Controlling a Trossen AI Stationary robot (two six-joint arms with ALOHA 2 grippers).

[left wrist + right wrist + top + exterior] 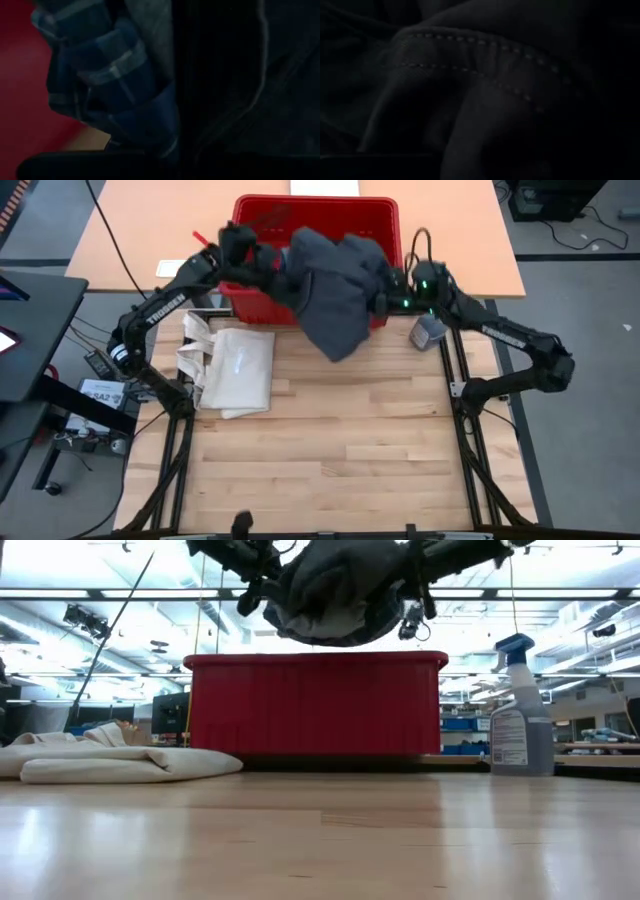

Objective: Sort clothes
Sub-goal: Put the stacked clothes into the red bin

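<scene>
A large dark grey cloth (335, 290) hangs in a bundle (335, 595) between my two grippers, above the near wall of the red bin (250, 210). A blue-and-white plaid cloth (107, 80) is bunched against it on the left side. My left gripper (262, 262) is at the bundle's left end and my right gripper (388, 292) at its right end. Cloth covers the fingers of both. Dark stitched fabric (470, 65) fills the right wrist view. My left gripper holds the bundle's left end (275, 590), coming from the table's left; cloth hides the fingers, so the hold's kind does not show. Plaid and dark grey folds (165, 115) lie right before it. The bundle is lifted clear of the bin. My right gripper holds the dark grey cloth's right end (395, 585), coming from the table's right. Fabric with a stitched hem (485, 52) covers the place of contact. The cloth sags between the two grippers, and a flap (340, 340) hangs over the table in front of the bin.
The red bin (315, 705) stands at the table's far edge. A white tote bag (232, 368) lies flat on the table's left part, near the bin. A spray bottle (428, 332) stands by the bin's right corner. Bare wood (330, 460) stretches toward the near edge.
</scene>
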